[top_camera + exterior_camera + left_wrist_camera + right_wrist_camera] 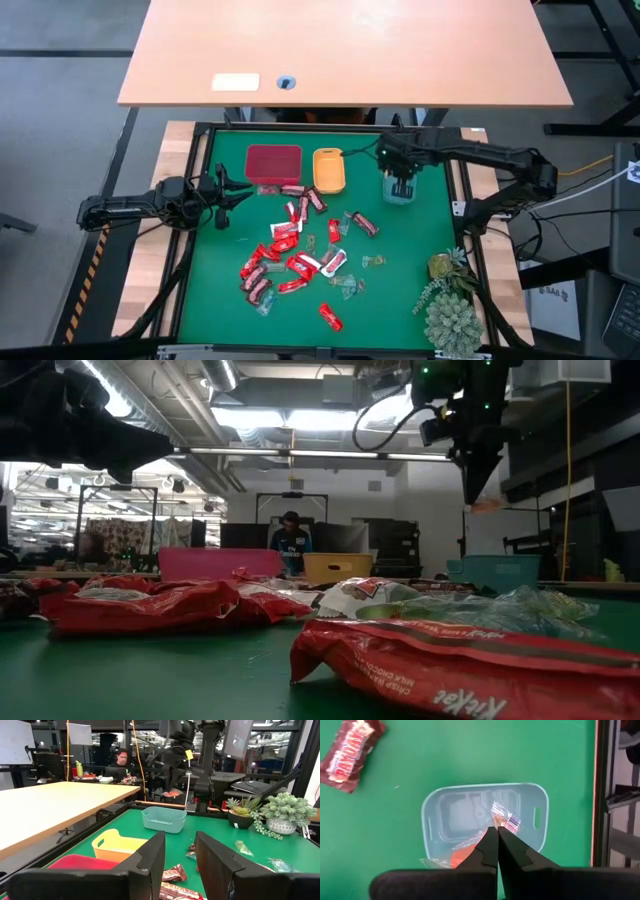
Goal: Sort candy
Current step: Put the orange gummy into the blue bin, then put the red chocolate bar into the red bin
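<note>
**Candy strewn mid-table, right gripper over the teal tray**

The candy (290, 255) lies scattered across the middle of the green table (400, 300): shiny red wrappers bunched toward the left of the heap, dark brown-and-white bars nearer the trays, and a few clear greenish pieces toward the right. One dark bar (351, 754) lies on the mat well apart from the teal tray (432, 807). Inside that tray one clear-wrapped sweet (505, 817) shows just past the fingertips, and whether it is pinched I cannot tell.

The right gripper (497, 829) hangs directly above the teal tray, pointing straight down, its two fingers pressed together to a point. In the low view it hangs high above the table, a small orange scrap just below its tip.

The left gripper (179, 851) hovers at the table's left edge, level with the trays, its fingers standing apart with nothing between them.

Along the far side of the mat stand the red tray (273, 163), the orange tray (329, 170) beside it, then the teal one. A spiky green plant (450, 310) sits at the near right corner
</note>
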`<control>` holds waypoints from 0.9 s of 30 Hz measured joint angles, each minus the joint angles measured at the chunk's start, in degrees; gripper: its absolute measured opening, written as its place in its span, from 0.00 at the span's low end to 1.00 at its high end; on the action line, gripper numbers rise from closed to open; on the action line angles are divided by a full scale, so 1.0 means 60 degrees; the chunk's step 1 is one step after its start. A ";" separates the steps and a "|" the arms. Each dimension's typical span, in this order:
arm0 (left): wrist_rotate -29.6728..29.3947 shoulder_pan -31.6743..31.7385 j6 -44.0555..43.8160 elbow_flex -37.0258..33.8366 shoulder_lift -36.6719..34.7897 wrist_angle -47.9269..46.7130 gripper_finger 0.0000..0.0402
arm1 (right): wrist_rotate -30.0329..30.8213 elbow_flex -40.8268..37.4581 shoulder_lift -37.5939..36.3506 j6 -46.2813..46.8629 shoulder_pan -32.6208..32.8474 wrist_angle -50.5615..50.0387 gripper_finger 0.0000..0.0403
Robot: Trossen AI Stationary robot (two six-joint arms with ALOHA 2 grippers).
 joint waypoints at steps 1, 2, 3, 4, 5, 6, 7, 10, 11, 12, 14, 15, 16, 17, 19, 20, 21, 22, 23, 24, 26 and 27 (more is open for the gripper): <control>0.0000 -0.0002 0.0000 0.0000 0.0000 0.0000 0.26 | -0.0003 0.0000 0.0000 0.0000 -0.0090 -0.0007 0.00; 0.0000 -0.0001 0.0000 -0.0001 0.0001 0.0000 0.26 | -0.0004 0.0000 0.0000 0.0000 -0.0166 -0.0001 0.00; -0.0001 0.0000 0.0003 0.0000 -0.0001 0.0000 0.26 | -0.0004 0.0000 0.0000 0.0000 -0.0225 -0.0001 0.00; 0.0000 -0.0002 0.0000 0.0000 -0.0001 0.0000 0.26 | -0.0007 0.0000 0.0000 0.0000 -0.0279 -0.0001 0.00; 0.0000 -0.0001 0.0000 -0.0001 -0.0001 0.0000 0.26 | -0.0004 0.0000 0.0000 0.0000 -0.0339 -0.0001 0.00; -0.0002 -0.0002 0.0000 -0.0002 0.0002 0.0000 0.26 | -0.0007 0.0000 0.0000 0.0000 -0.0345 -0.0004 0.00; -0.0003 0.0000 0.0000 0.0000 -0.0001 0.0000 0.26 | -0.0010 0.0000 0.0000 0.0000 -0.0383 -0.0011 0.00; -0.0004 0.0000 0.0000 0.0000 -0.0001 0.0000 0.26 | -0.0011 -0.0004 0.0000 0.0000 -0.0375 -0.0070 0.00; -0.0004 -0.0003 0.0000 -0.0001 0.0000 0.0000 0.26 | -0.0011 -0.0004 0.0000 0.0000 -0.0374 -0.0066 0.00; -0.0004 -0.0001 0.0000 0.0000 0.0000 0.0000 0.26 | -0.0011 -0.0004 0.0000 0.0000 -0.0372 -0.0066 0.00; -0.0002 -0.0004 0.0002 -0.0003 0.0002 0.0000 0.26 | -0.0011 -0.0004 0.0000 0.0000 -0.0368 -0.0066 0.00; -0.0004 -0.0002 0.0002 0.0000 0.0001 0.0000 0.26 | -0.0011 -0.0004 0.0000 -0.0004 -0.0368 -0.0066 0.01; -0.0003 0.0000 0.0001 -0.0002 0.0002 0.0000 0.26 | -0.0011 -0.0004 0.0000 -0.0004 -0.0368 -0.0066 0.02; -0.0003 -0.0001 0.0001 0.0000 0.0001 0.0000 0.26 | -0.0015 -0.0004 0.0000 -0.0004 -0.0368 -0.0066 0.04; -0.0004 -0.0002 0.0004 0.0000 0.0000 0.0000 0.26 | -0.0013 -0.0004 0.0000 -0.0004 -0.0368 -0.0066 0.08; -0.0004 -0.0004 0.0004 -0.0003 -0.0001 0.0000 0.26 | -0.0014 -0.0004 0.0000 -0.0004 -0.0368 -0.0066 0.11; -0.0004 -0.0004 0.0004 0.0000 -0.0001 0.0000 0.26 | -0.0011 -0.0004 0.0000 -0.0004 -0.0368 -0.0064 0.13; -0.0004 -0.0003 0.0004 -0.0003 -0.0001 0.0000 0.26 | -0.0011 -0.0004 0.0000 -0.0004 -0.0368 -0.0063 0.16; -0.0004 -0.0003 0.0004 0.0000 0.0000 0.0000 0.26 | -0.0007 -0.0004 0.0000 -0.0004 -0.0368 -0.0059 0.18; -0.0004 0.0000 0.0001 -0.0002 0.0002 0.0000 0.26 | -0.0007 -0.0004 0.0000 -0.0004 -0.0368 -0.0059 0.21; 0.0000 -0.0002 -0.0239 -0.0001 0.0001 0.0019 0.26 | -0.0011 -0.0004 0.0000 -0.0004 -0.0368 -0.0059 0.24; -0.0003 0.0000 -0.0483 -0.0001 0.0000 0.0058 0.26 | -0.0011 -0.0004 0.0000 -0.0004 -0.0368 -0.0056 0.26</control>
